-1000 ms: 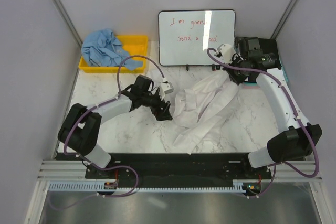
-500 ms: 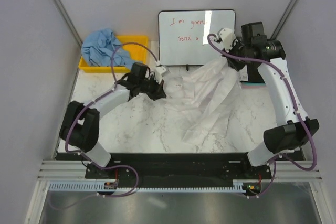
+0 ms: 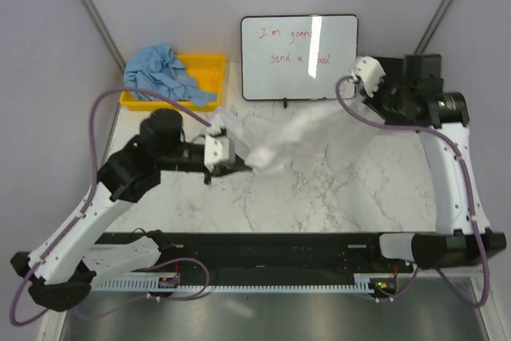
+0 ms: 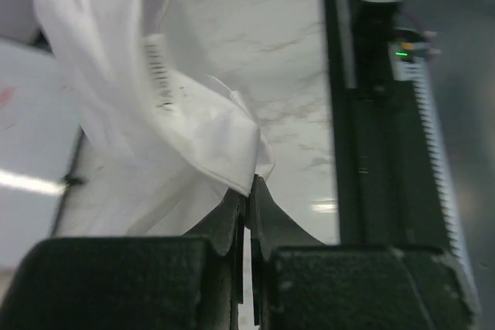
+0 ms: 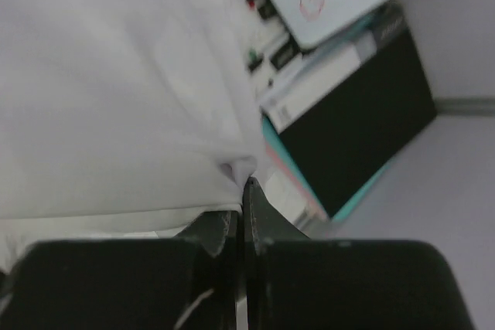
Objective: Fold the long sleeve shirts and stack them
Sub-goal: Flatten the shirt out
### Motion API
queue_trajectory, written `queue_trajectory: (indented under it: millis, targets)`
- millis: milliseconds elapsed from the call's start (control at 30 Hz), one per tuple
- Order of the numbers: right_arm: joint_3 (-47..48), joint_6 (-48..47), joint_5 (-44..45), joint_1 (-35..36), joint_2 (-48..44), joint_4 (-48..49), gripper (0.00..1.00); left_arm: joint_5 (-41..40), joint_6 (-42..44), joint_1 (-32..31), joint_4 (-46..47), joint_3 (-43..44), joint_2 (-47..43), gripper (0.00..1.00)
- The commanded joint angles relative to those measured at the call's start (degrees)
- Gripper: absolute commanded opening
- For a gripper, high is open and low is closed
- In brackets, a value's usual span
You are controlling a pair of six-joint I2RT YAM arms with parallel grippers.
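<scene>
- White shirt (image 3: 297, 133) hangs stretched between both arms above mid-table. Left gripper (image 4: 249, 191) clamped on a folded edge, right gripper (image 5: 244, 189) pinching cloth far right.
- Looks light, limp, likely to sag and slip. Grab seams or shoulders, not the loose middle. Blue shirt (image 3: 162, 74) sits far left, half in the bin (image 3: 209, 61).

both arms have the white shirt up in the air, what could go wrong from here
1. The left gripper and right gripper each pinch only a thin edge of the white shirt, so it could slip out.
2. The shirt hangs bunched between them, so it may land crumpled rather than flat.
3. It hangs close to the whiteboard, and a swing could snag or tip it.
</scene>
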Motion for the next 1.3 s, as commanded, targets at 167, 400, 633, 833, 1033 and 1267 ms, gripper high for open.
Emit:
queue_trajectory:
  millis: [167, 400, 633, 833, 1033, 1267]
  targets:
    - [-32.2, -24.8, -1.3, -30.4, -12.0, 3.6, 0.00, -4.6, -3.6, -23.4, -4.9, -1.3, 12.1, 0.64]
    - [-30.5, -25.7, -4.6, -30.6, -5.8, 0.6, 0.04, -7.2, -2.4, 2.0, 5.1, 0.7, 24.6, 0.74]
    - [-30.5, -21.4, -1.3, -27.5, -2.1, 3.8, 0.06, -18.6, 2.3, 2.8, 14.6, 9.0, 47.9, 0.86]
    - [-28.7, -19.4, -0.8, -26.2, -1.1, 3.2, 0.07, -25.7, 4.4, 2.8, 16.7, 26.1, 63.3, 0.88]
    - [-26.8, -17.3, -0.6, -24.8, -1.0, 2.6, 0.08, -28.7, 11.8, 2.0, 13.2, 27.7, 69.7, 0.86]
    - [-26.3, -16.4, 0.1, -20.9, 0.1, 2.7, 0.10, -29.5, 15.0, 3.4, 8.7, 19.6, 68.7, 0.74]
